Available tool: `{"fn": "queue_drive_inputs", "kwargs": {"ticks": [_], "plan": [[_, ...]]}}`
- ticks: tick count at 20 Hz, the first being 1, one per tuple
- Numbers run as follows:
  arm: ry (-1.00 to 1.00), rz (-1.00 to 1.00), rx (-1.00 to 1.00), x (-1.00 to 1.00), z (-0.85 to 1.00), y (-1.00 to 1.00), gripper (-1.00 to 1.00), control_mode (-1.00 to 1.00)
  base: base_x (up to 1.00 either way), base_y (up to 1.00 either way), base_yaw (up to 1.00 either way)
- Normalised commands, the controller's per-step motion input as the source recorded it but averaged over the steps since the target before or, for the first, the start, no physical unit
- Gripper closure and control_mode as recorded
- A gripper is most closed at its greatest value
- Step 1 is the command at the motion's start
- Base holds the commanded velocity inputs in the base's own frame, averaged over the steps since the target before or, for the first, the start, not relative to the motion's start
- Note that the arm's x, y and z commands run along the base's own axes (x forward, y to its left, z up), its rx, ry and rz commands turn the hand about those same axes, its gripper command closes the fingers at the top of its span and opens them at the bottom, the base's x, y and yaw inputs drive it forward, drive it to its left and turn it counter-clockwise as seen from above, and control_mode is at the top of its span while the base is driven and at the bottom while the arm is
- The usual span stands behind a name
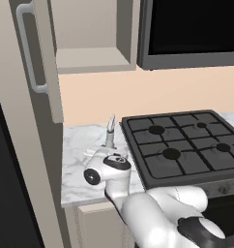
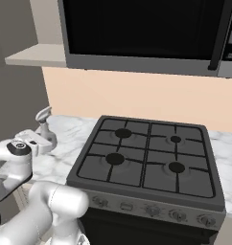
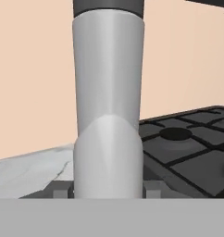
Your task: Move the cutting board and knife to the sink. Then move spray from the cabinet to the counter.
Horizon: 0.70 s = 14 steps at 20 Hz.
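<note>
The spray [image 1: 109, 131] stands upright on the counter [image 1: 80, 145], just left of the black gas stovetop [image 1: 186, 147], with its slim neck and small trigger top rising above the robot's hand. In the right base view the same bottle [image 2: 44, 125] shows at the far left of the marble, its nozzle tilted up toward the peach back wall [image 2: 137, 95]. The gripper [image 1: 108, 151] sits low over the counter right at the bottle's base, and the white wrist hides the fingers in both base views. In the hand view the grey body of the spray [image 3: 108, 111] stands straight up the middle, very close to the camera, with a dark finger tip [image 3: 59, 190] showing at each side of its foot; the jaws stand part-way apart with the bottle between them, and they appear to press against its sides, so the bottle looks gripped. The bottle's foot is hidden, so whether it rests on the marble cannot be told. Above and to the left, the cabinet [image 1: 90, 58] stands open, its door [image 1: 39, 58] with the long grey bar handle [image 1: 29, 48] swung out toward the near left and its plain shelf bare. The dark microwave [image 2: 146, 33] hangs over the stovetop on the right.
</note>
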Motion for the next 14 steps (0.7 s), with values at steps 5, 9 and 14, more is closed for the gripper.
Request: {"fn": "queue_drive_inputs", "kwargs": {"ticks": [5,9,14], "plan": [[0.0,-0.01,0.0,0.17,-0.4,0.26,1.0,-1.0,0.0,0.0,0.0],[0.0,-0.01,0.01,0.17,-0.37,0.18,1.0,-1.0,0.0,0.0,0.0],[0.0,0.0,0.01,0.15,-0.4,0.07,1.0,-1.0,0.0,0.0,0.0]]}}
